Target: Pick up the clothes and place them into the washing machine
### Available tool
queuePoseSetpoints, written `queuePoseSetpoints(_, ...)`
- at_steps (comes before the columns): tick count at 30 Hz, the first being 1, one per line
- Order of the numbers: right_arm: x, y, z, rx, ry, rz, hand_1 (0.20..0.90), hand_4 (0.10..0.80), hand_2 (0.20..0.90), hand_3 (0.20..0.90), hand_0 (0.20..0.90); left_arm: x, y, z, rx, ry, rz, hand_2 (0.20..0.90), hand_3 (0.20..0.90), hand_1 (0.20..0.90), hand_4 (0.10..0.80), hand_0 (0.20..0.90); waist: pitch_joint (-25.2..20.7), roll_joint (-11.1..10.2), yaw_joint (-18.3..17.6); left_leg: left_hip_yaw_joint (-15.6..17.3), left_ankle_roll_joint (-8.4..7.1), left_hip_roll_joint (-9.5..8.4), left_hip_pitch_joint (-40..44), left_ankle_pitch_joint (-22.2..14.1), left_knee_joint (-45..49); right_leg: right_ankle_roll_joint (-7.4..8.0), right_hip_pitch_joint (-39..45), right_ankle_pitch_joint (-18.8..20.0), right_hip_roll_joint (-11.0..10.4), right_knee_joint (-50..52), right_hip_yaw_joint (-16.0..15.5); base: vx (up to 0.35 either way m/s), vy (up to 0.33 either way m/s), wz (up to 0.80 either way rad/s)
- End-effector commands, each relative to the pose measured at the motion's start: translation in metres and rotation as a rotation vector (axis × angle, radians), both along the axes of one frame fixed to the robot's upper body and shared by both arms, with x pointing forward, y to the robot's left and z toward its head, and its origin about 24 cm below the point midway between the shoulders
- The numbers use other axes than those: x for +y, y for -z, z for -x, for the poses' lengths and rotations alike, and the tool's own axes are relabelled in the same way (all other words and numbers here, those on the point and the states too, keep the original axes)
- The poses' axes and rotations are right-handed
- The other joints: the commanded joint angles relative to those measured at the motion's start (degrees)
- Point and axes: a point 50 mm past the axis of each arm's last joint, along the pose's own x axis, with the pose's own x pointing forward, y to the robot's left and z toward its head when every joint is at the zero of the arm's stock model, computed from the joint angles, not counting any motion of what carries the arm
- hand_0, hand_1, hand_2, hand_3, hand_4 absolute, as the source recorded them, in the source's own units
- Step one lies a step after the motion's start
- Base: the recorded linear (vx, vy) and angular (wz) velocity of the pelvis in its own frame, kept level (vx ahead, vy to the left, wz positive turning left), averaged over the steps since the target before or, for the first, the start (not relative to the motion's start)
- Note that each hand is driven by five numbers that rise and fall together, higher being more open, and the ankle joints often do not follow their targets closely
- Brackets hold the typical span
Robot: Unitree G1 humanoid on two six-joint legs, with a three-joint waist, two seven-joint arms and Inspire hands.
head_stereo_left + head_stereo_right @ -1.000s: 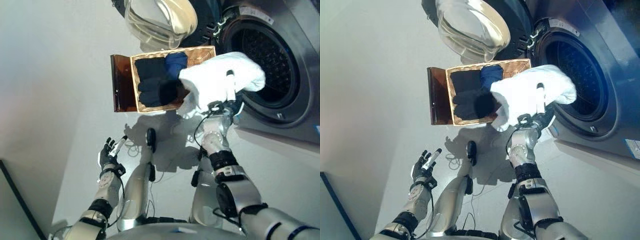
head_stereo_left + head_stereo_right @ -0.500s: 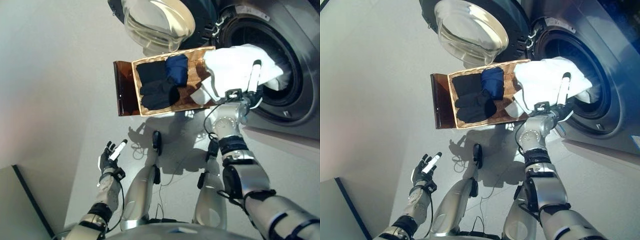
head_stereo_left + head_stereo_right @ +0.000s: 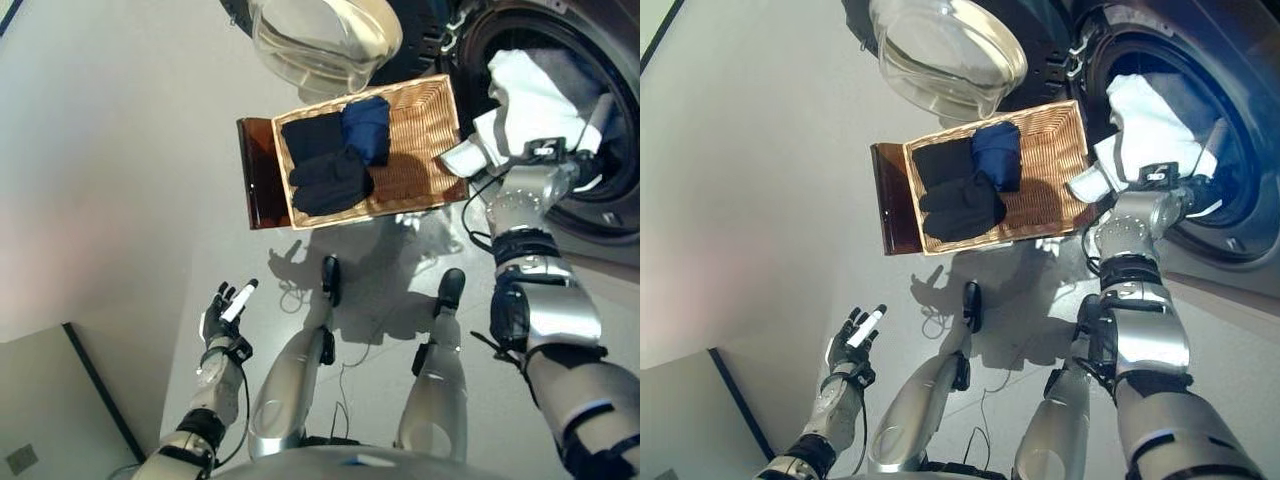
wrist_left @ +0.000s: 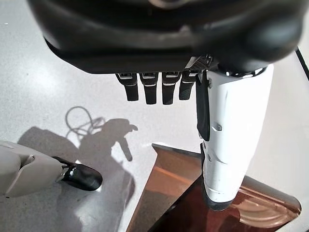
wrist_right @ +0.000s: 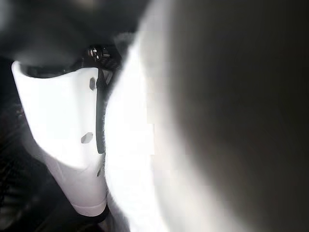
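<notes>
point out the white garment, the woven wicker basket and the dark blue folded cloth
white garment [image 3: 530,95], left eye view, on its broad middle at the drum's mouth
woven wicker basket [image 3: 420,150], left eye view, on its bare woven floor
dark blue folded cloth [image 3: 997,155], right eye view, on its middle

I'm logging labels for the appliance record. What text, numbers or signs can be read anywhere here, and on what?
None can be read.
Washing machine: its front shows a printed label, not readable in these views.
Basket, white garment and dark clothes: no labels visible.
</notes>
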Motion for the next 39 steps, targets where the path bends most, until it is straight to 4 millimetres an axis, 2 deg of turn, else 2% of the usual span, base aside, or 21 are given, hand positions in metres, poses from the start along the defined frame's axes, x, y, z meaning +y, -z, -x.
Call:
queuePoseSetpoints(1,-0.026,-0.099,0.018,-0.279,0.104,0.18,0.2,0.3,0.2,0.2,0.2,0.021,-0.004,0.001,-0.033,-0.033,-0.063,0.9,0.9,0.9,0.8,0.9,-2.22,0.54,0.41,-0.91,-4.92,-0.53,0.4,-3.31,-0.44,0.31,0.41,-8.4,-0.76,6.72,3.51,0.0,0.0,0.0)
queuePoseSetpoints(4,-0.035,-0.118,0.025,-0.327,0.13,0.165,0.2,0.3,0.2,0.2,0.2,0.017,-0.005,-0.001,-0.04,-0.015,-0.06,0.9,0.9,0.9,0.8,0.9,-2.43,1.1,0.76,-1.04,-5.06,-0.66,-0.42,-3.27,-0.44,0.3,-0.59,-8.6,-0.75,7.06,3.84,0.0,0.0,0.0)
queuePoseSetpoints(8,-0.042,-0.126,0.029,-0.341,0.142,0.166,0.2,0.3,0.2,0.2,0.2,0.015,-0.005,-0.001,-0.046,-0.003,-0.055,0.9,0.9,0.9,0.8,0.9,-2.53,1.57,1.02,-1.08,-5.1,-0.73,-0.98,-3.2,-0.44,0.27,-1.44,-8.79,-0.78,7.54,4.16,0.011,-0.004,0.02)
queuePoseSetpoints(9,-0.045,-0.133,0.033,-0.367,0.15,0.154,0.2,0.3,0.2,0.2,0.2,0.015,-0.006,-0.001,-0.05,0.001,-0.055,0.9,0.9,0.9,0.8,0.9,-2.65,1.87,1.14,-1.09,-5.21,-0.91,-1.04,-3.61,-0.44,0.29,-1.78,-9.46,-0.98,7.92,4.44,0.02,0.002,0.04)
queuePoseSetpoints(14,-0.052,-0.145,0.042,-0.493,0.177,0.067,0.2,0.3,0.2,0.2,0.2,0.011,-0.005,-0.001,-0.047,0.012,-0.044,0.9,0.9,0.9,0.8,0.9,-2.99,2.83,1.37,-1.19,-5.28,-1.36,-1.55,-3.56,-0.44,0.3,-2.67,-9.98,-1.14,8.67,4.9,0.015,0.0,0.01)
queuePoseSetpoints(22,-0.068,-0.172,0.063,-0.608,0.236,0.035,0.2,0.3,0.2,0.2,0.2,0.013,-0.007,-0.004,-0.061,0.021,-0.057,0.9,0.9,0.9,0.8,0.9,-3.79,4.02,1.89,-1.43,-5.46,-1.7,-2.49,-3.03,-0.44,0.45,-3.83,-9.47,-1.35,8.76,5.34,0.004,0.002,0.02)
queuePoseSetpoints(34,-0.066,-0.17,0.06,-0.605,0.225,0.015,0.2,0.3,0.2,0.2,0.2,0.012,-0.009,-0.006,-0.067,0.022,-0.052,0.9,0.9,0.9,0.8,0.9,-3.97,3.97,1.75,-1.25,-5.42,-1.57,-2.51,-3.05,-0.44,0.28,-4.0,-9.58,-1.14,8.8,5.77,0.005,0.001,0.0)
queuePoseSetpoints(35,-0.066,-0.169,0.059,-0.595,0.22,0.027,0.527,0.533,0.527,0.527,0.527,0.014,-0.009,-0.006,-0.067,0.014,-0.055,0.9,0.9,0.9,0.8,0.9,-3.92,3.87,1.73,-1.12,-5.42,-1.51,-2.42,-3.08,-0.44,0.23,-3.77,-9.56,-1.1,8.67,5.75,0.0,0.0,0.0)
queuePoseSetpoints(36,-0.066,-0.169,0.059,-0.595,0.22,0.027,0.527,0.533,0.527,0.527,0.527,0.014,-0.009,-0.006,-0.067,0.014,-0.055,0.9,0.9,0.9,0.8,0.9,-3.91,3.86,1.73,-1.12,-5.42,-1.51,-2.4,-3.09,-0.44,0.23,-3.75,-9.55,-1.1,8.65,5.75,0.0,0.0,0.0)
queuePoseSetpoints(37,-0.066,-0.167,0.057,-0.571,0.213,0.039,0.9,0.8,0.9,0.9,0.9,0.015,-0.009,-0.006,-0.066,0.014,-0.057,0.9,0.9,0.9,0.8,0.9,-3.87,3.72,1.72,-1.15,-5.36,-1.58,-2.25,-3.14,-0.44,0.18,-3.66,-9.5,-1.08,8.61,5.86,0.0,0.0,0.0)
queuePoseSetpoints(39,-0.063,-0.166,0.054,-0.555,0.202,0.049,0.9,0.8,0.9,0.9,0.9,0.016,-0.008,-0.005,-0.061,0.008,-0.058,0.9,0.9,0.9,0.8,0.9,-3.75,3.62,1.63,-1.05,-5.36,-1.62,-2.07,-3.19,-0.44,0.16,-3.58,-9.5,-1.04,8.53,5.83,0.0,0.0,0.0)
